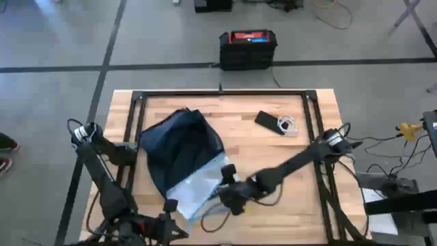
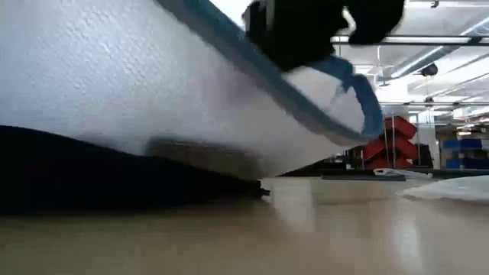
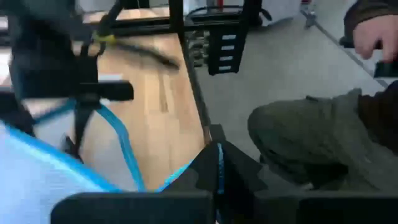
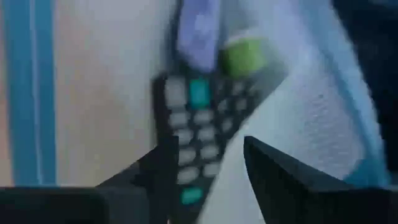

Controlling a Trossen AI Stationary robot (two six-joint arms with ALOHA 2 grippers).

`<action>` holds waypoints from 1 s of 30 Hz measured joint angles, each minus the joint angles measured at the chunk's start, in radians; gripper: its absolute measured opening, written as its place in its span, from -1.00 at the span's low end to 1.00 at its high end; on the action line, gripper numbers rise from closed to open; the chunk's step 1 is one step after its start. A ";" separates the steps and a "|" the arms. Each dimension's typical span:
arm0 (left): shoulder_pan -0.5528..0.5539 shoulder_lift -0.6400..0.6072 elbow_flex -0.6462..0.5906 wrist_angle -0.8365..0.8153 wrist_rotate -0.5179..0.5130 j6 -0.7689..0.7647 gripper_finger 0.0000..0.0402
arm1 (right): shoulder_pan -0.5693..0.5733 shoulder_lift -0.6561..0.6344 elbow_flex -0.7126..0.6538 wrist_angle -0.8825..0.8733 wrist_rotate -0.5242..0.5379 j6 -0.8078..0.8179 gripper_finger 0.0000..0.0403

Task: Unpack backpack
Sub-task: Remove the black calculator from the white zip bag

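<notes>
One soft navy fabric backpack, pale textured lining exposed; right end effector spread around one button-faced remote.

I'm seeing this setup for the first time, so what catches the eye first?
The dark blue backpack lies opened on the table's left half, its pale lining spilling toward the front edge. The right gripper reaches into that opening, where its wrist view shows a remote control between its open fingers. The left gripper is shut on the bag's blue-trimmed edge near the front; a phone with a coiled cable lies at the back right.
</notes>
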 joint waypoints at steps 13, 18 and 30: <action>0.007 -0.002 0.003 -0.044 -0.067 0.034 -1.00 | 0.070 -0.003 0.019 -0.137 -0.131 0.054 -0.12; 0.017 -0.002 0.003 -0.050 -0.094 0.055 -1.00 | 0.124 -0.004 0.018 -0.111 0.043 0.026 -0.06; 0.020 -0.010 0.004 -0.007 -0.087 0.063 -1.00 | 0.110 0.125 -0.003 -0.140 0.263 -0.054 -0.23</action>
